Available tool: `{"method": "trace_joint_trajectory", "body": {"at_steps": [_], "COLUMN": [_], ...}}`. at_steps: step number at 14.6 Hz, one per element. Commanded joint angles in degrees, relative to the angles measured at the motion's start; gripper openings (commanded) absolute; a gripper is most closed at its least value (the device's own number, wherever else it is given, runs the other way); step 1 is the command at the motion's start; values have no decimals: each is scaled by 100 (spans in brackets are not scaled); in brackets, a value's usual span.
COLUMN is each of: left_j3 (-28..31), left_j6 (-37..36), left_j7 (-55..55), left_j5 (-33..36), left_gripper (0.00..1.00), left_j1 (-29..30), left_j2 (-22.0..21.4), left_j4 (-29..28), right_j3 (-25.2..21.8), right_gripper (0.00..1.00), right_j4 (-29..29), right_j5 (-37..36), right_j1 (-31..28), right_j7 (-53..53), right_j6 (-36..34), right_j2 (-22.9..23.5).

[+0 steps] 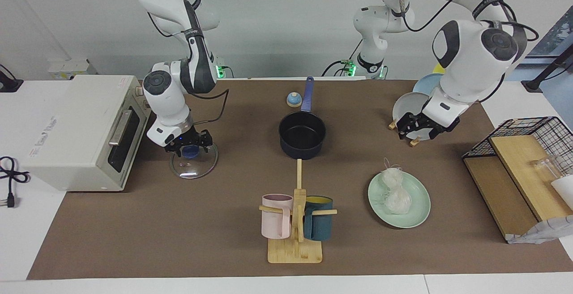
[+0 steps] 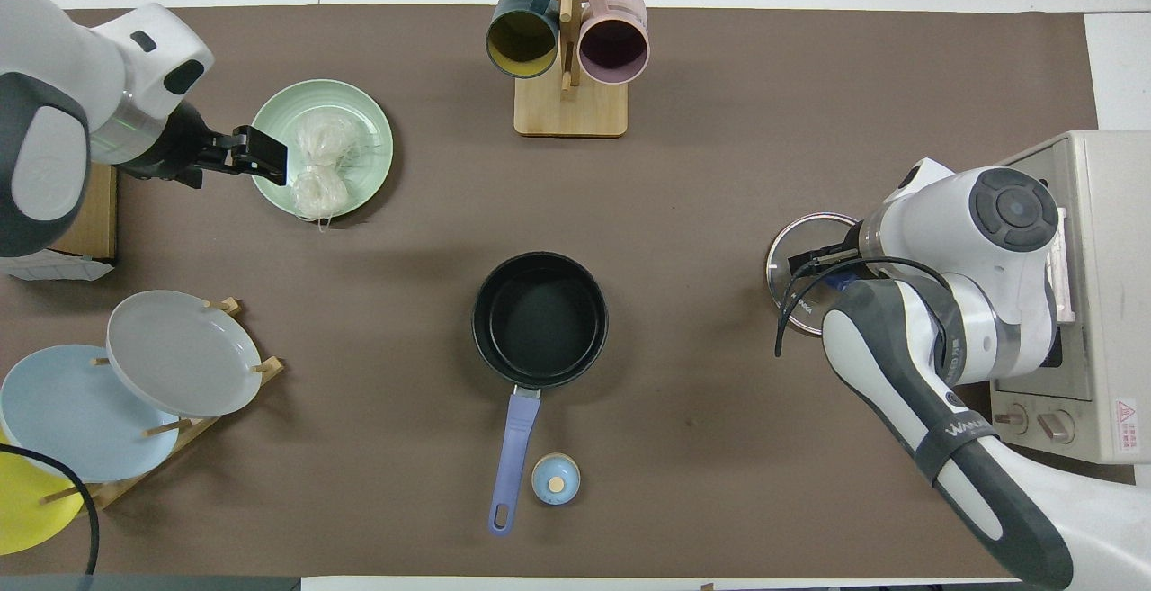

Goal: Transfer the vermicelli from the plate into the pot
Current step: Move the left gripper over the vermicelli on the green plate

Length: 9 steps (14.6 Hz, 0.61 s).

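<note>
Near the counter's left-arm end, vermicelli (image 1: 394,191) on plate (image 1: 418,215).
Its translucent clumps lie lengthwise toward the robots; left gripper (image 1: 418,128) and right gripper (image 1: 188,144): grip unclear.

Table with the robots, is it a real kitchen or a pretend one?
Probably a pretend kitchen in a lab: a pot, a toaster oven and a mug rack sit on a brown mat, with two robot arms.

Left gripper (image 2: 267,152) over plate (image 2: 369,123) rim beside vermicelli (image 2: 319,164).

Four round plates — one pale mint-green plate (image 1: 405,213), one grey plate (image 2: 180,353), one blue plate (image 2: 63,416), one yellow plate (image 2: 22,510) — two hanging mugs: pink mug (image 1: 275,216), dark teal mug (image 1: 318,225); one navy saucepan (image 1: 302,135); one glass lid (image 1: 197,165).
</note>
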Motion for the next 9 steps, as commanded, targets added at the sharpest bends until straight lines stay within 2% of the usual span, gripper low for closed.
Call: {"method": "trace_joint_trajectory", "body": {"at_steps": [1, 6, 9], "left_j3": [35, 44, 35], "left_j6": [549, 1578, 2062], "left_j7": [0, 219, 255], "left_j5": [-39, 162, 312], "left_gripper": [100, 100, 100], "left_j1": [-77, -77, -51], "left_j2": [340, 893, 1298], "left_j4": [-65, -383, -339], "right_j3": [30, 30, 30], "right_gripper": [96, 94, 85], "right_j4": [-170, -223, -232], "right_j5": [89, 89, 89], "right_j1": [-113, -122, -122], "right_j7": [-54, -54, -54], "right_j6": [160, 151, 134], "right_j2": [-96, -105, -123]}}
